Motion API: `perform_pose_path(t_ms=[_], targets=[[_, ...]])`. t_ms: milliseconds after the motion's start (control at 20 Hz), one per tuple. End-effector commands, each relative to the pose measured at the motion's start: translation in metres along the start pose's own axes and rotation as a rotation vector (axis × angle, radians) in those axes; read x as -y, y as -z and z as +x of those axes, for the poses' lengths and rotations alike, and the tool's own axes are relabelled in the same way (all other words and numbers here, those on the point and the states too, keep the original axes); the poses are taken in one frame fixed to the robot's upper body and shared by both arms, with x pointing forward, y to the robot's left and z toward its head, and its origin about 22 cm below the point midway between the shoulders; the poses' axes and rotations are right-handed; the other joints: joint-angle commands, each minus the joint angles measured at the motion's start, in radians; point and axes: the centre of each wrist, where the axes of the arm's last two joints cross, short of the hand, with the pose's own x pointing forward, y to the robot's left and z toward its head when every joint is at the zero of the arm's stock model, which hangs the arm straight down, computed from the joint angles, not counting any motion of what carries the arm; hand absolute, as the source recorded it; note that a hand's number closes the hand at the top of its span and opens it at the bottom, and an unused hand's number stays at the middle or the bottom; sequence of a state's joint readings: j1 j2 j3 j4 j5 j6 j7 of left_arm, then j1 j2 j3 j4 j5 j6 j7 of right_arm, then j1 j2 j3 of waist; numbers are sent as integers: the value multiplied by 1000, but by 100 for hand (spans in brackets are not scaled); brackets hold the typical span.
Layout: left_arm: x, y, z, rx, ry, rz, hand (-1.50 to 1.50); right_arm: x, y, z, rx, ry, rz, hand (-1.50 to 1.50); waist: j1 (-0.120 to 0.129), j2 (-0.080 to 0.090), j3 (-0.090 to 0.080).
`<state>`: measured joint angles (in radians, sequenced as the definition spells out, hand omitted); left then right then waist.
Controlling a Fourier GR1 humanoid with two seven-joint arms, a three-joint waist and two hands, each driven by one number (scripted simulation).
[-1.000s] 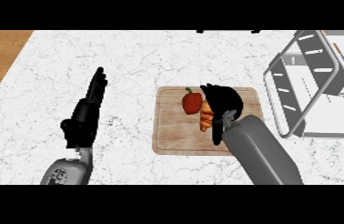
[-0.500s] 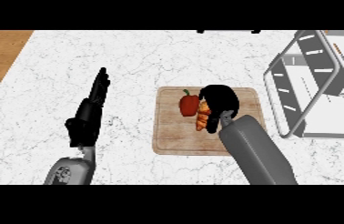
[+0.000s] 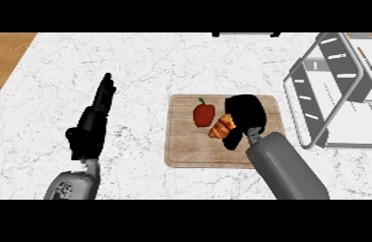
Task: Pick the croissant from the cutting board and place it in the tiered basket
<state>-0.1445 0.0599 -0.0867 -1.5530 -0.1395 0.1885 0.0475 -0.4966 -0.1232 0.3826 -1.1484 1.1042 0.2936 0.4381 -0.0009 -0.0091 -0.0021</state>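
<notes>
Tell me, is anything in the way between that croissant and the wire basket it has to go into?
Nothing visible blocks it. The croissant is held in the right hand just above the cutting board; only bare counter separates the board from the tiered basket. The red pepper sits on the far side.

It looked like a kitchen, and a domestic one at that. A white marble-patterned counter (image 3: pixel 181 64) filled nearly the whole head view, with a strip of warm wooden surface (image 3: pixel 13 51) showing past its far left edge. On the counter lay a wooden cutting board (image 3: pixel 196 152), and a red bell pepper (image 3: pixel 203 114) sat on it, with a golden croissant (image 3: pixel 220 128) held in the right hand just above it. Over at the right stood a grey wire tiered basket (image 3: pixel 330 88), the sort used for keeping fruit or bread. At the top edge a dark fixture (image 3: pixel 245 34) peeked in, too cut off to identify
</notes>
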Motion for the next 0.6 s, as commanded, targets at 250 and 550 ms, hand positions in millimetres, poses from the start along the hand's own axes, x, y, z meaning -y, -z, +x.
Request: perform_pose_path(t_ms=[250, 550], targets=[[3, -17, -6, -16, -1, 33, 0, -58, -82, -96, -200, -114, 52, 150, -37, -2, 1], [-10, -16, -14, -16, -3, 22, 0, -7, -150, -100, -296, -79, -136, 150, -30, 0, 0]])
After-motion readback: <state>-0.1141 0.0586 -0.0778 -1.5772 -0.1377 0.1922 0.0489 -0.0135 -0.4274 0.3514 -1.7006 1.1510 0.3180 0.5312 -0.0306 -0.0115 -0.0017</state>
